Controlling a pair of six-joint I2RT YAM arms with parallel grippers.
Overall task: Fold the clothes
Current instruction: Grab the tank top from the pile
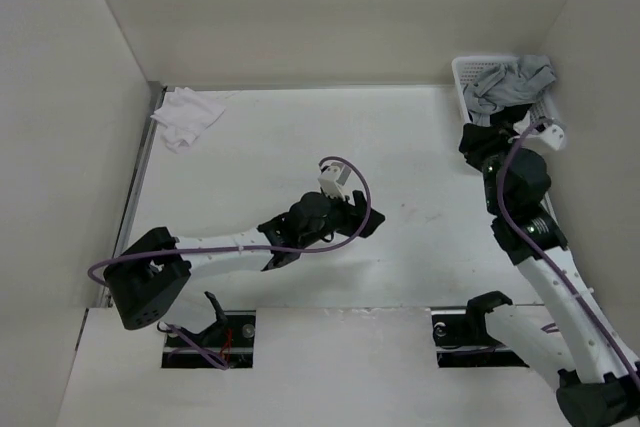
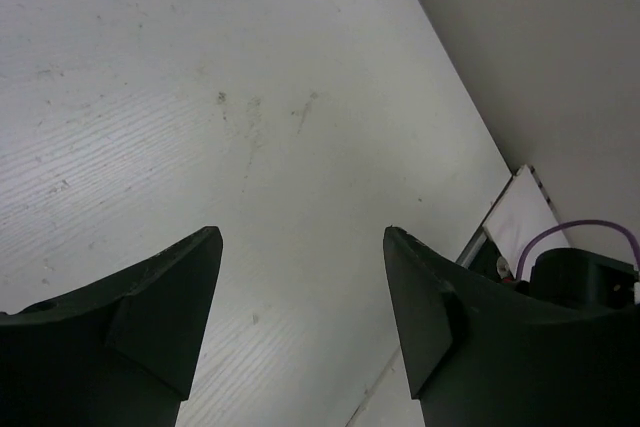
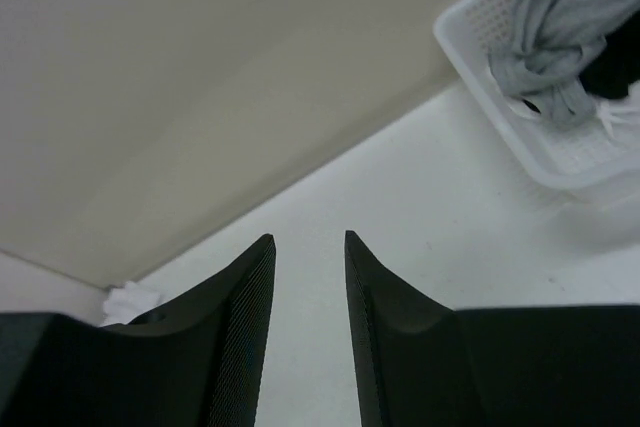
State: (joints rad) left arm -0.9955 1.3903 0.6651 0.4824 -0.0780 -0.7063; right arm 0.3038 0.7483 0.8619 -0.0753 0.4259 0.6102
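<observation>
**Top view.** Heather-grey knit tank top (image 1: pixel 512 80) lies bunched in a white perforated plastic basket (image 1: pixel 464 75) in the far right corner, with part of it draped over the rim. Right gripper (image 1: pixel 478 139) hangs just near of the basket, apart from the fabric. Left gripper (image 1: pixel 362 219) is over mid-table, well apart from the top. A small crumpled white cloth (image 1: pixel 187 117) sits far left.

**Left wrist view.** Jaws spread wide with nothing between them. White table (image 2: pixel 200 97) shows below.

**Right wrist view.** Jaws stand a narrow gap apart and hold nothing. The basket is ahead to the right, with the grey top heaped against a black garment (image 3: pixel 615 62).

**Handling, judged.** The top looks light, limp and stretchy, so it will sag and may snag its neighbours. Pinch a raised fold or strap on the heap and lift it clear. Once it lies flat, take it by the shoulder straps or hem corners.
</observation>
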